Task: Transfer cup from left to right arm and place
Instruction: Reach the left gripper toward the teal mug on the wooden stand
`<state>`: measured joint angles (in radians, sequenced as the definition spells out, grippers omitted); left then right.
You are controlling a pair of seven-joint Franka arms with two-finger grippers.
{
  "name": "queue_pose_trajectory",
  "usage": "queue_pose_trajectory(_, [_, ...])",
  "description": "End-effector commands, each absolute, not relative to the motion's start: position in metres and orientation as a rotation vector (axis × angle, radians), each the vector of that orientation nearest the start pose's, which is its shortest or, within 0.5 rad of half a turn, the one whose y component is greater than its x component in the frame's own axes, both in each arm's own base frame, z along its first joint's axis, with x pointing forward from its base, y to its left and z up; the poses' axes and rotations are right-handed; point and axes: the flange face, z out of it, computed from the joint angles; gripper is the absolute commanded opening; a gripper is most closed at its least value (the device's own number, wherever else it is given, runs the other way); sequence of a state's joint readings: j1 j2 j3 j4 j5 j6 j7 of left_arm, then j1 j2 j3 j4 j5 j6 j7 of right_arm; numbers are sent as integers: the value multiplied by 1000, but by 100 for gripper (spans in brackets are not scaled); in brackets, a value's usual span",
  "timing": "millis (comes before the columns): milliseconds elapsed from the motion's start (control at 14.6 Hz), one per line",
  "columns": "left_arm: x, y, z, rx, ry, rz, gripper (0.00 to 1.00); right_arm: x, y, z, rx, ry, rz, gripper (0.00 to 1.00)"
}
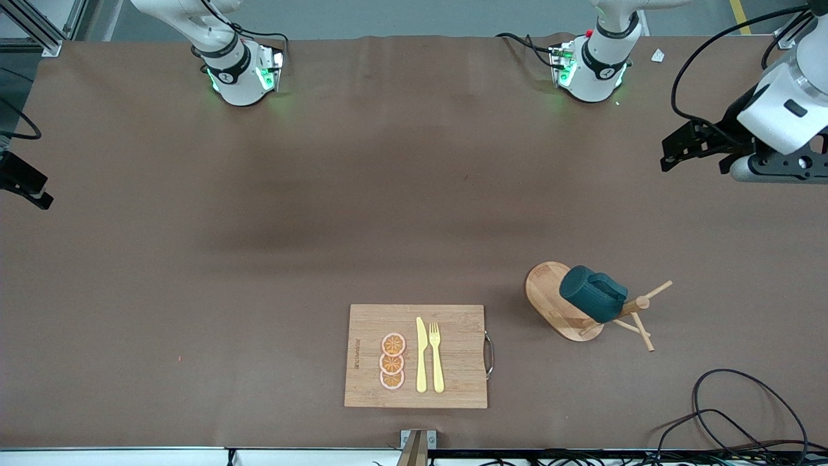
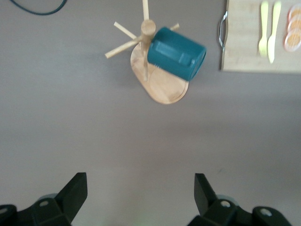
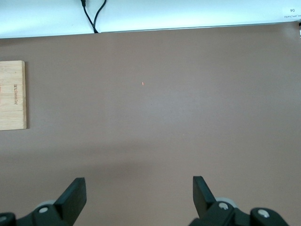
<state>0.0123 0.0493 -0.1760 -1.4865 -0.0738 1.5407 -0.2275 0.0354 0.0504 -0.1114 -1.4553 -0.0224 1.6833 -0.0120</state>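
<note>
Left gripper [image 2: 140,190]: jaws fully spread, nothing between the fingers [image 2: 75,188], no contact with any item; it hangs in the air over bare table [image 1: 194,259] at the left arm's end, and in the front view its black fingers show at the upper right [image 1: 689,145].

Right gripper [image 3: 139,190]: jaws equally wide, empty, touching nothing; it hangs over bare table at the right arm's end, with only a dark part of it at the edge of the front view [image 1: 22,184]; its wrist view shows one end of the board [image 3: 11,94] and a small red speck [image 3: 143,84] on the table.

Cup [image 1: 592,293]: dark teal, tilted on its side, hung on a peg of the rack [image 1: 563,304]; handle turned upward toward the cameras; neither gripper touches it; the rack stands toward the left arm's end, its oval wooden base flat on the table, several pegs sticking out from the post.

Board [image 1: 417,356]: beside the rack, toward the table's middle, slightly nearer to the front camera; metal handle on the edge facing the rack; it carries three orange slices [image 1: 392,361] in a row, a yellow knife [image 1: 421,355] and a yellow fork [image 1: 436,356] side by side.
</note>
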Motion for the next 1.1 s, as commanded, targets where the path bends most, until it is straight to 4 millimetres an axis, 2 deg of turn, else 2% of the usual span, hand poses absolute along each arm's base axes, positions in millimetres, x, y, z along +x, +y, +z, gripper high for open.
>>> queue_pose_trajectory(0, [574, -105, 623, -3231, -375, 30, 100, 581, -46, 665, -3155, 117, -293, 100])
queue_pose_trajectory(205, [602, -106, 575, -3210, -578, 131, 100, 581, -46, 664, -3155, 117, -290, 100])
queue_pose_trajectory(274, [609, -107, 572, -3228, -647, 93, 100, 581, -46, 664, -3153, 117, -290, 100])
queue_pose_trajectory(342, [618, -105, 564, -3224, -761, 56, 100, 582, -44, 664, -3153, 112, -290, 100])
queue_pose_trajectory(479, [631, -115, 544, -3144, -1067, 75, 100, 581, -45, 665, -3153, 115, -293, 100])
queue_pose_trajectory(616, [644, -129, 510, -3051, -1302, 117, 100, 581, -46, 664, -3153, 117, -290, 100])
queue_pose_trajectory(753, [655, -130, 481, -2970, -1523, 100, 100, 581, -46, 665, -3153, 117, -293, 100])
queue_pose_trajectory(890, [664, -134, 462, -2935, -1661, 101, 100, 581, -45, 664, -3153, 115, -290, 100])
queue_pose_trajectory(1027, [671, -134, 444, -2920, -1701, 109, 100, 581, -46, 665, -3152, 117, -293, 100])
